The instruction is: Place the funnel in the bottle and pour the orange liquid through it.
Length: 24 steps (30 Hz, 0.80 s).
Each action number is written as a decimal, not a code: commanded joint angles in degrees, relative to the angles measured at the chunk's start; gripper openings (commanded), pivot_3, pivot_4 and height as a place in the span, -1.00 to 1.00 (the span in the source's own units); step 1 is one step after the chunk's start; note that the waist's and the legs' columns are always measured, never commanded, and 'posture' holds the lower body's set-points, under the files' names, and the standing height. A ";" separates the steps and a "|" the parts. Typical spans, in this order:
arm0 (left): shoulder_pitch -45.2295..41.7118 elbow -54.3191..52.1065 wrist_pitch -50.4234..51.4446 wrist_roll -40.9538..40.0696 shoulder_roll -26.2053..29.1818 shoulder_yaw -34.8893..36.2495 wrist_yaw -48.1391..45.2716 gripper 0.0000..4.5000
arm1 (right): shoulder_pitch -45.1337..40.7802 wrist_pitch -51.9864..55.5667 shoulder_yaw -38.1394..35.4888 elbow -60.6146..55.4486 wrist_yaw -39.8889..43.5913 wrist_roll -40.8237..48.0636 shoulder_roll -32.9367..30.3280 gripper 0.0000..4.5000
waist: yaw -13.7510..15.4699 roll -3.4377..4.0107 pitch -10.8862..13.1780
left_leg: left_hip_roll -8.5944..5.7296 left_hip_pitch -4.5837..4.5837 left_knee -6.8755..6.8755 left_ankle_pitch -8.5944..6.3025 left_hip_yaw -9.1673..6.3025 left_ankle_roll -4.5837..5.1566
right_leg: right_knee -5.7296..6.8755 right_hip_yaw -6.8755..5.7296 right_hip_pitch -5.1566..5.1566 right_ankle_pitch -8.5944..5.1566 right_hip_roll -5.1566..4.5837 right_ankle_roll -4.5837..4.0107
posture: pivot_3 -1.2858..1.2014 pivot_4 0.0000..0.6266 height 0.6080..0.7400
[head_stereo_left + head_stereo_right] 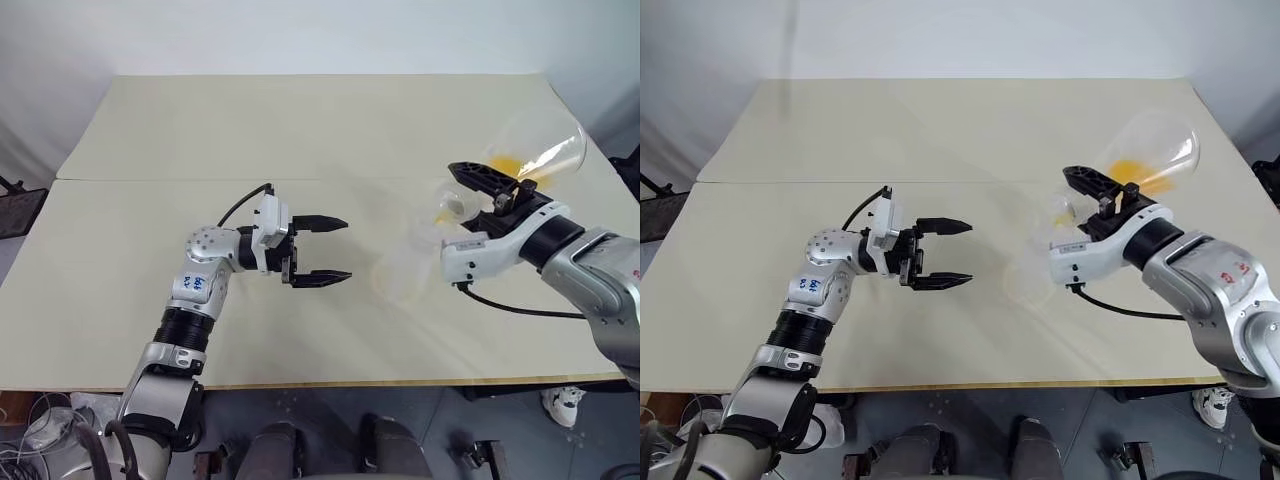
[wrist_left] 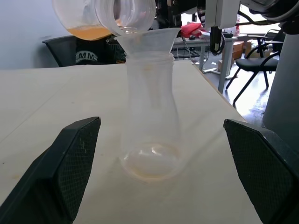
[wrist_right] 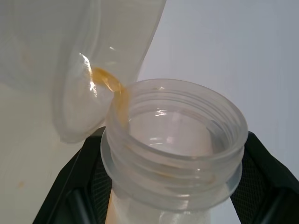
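- Table, pale and bare-topped, is carrying the bottle, which is standing upright at about four o'clock from the table's middle.
- My left gripper is hanging level over the table at nine o'clock from the bottle, well apart from it, its jaws standing wide and gripping nothing.
- My left fingers are flanking the bottle in the left wrist view without touching it.
- The funnel is sitting in the bottle's neck, rim upward.
- My right gripper is clamping tight on the neck of a second flask, tipped on its side at two o'clock from the bottle.
- That flask's mouth is hanging just over the funnel's rim.
- The orange liquid is pooling along the lower wall of the tipped flask, and a thin orange streak is showing at its lip.
- A faint orange ring is lying at the bottle's base.
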 commanded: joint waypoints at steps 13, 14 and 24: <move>-1.33 0.20 -1.09 0.17 -0.40 0.26 -0.09 1.00 | -2.52 -5.45 -3.55 0.84 0.34 -0.21 -1.51 0.25 | -0.01 0.00 0.00 | 0.00 0.00 0.00 0.00 -0.01 0.00 | 0.01 0.00 0.00 0.00 0.00 0.00 | 0.03 -0.52 1.00; -1.34 0.23 -1.11 0.17 -0.42 0.27 -0.10 1.00 | -2.57 -5.73 -3.56 0.97 0.31 -0.23 -1.56 0.25 | 0.00 0.00 0.00 | 0.00 0.00 0.00 0.00 -0.01 0.00 | 0.01 0.00 0.00 0.00 0.00 0.00 | 0.03 -0.52 1.00; -1.55 0.57 -1.21 0.24 -0.43 0.25 -0.21 1.00 | -3.61 -8.85 -3.41 2.29 0.07 -0.30 -1.86 0.25 | -0.02 0.00 0.00 | 0.00 0.00 0.01 0.00 -0.01 0.00 | 0.02 -0.01 0.00 0.00 0.00 0.00 | 0.03 -0.52 1.00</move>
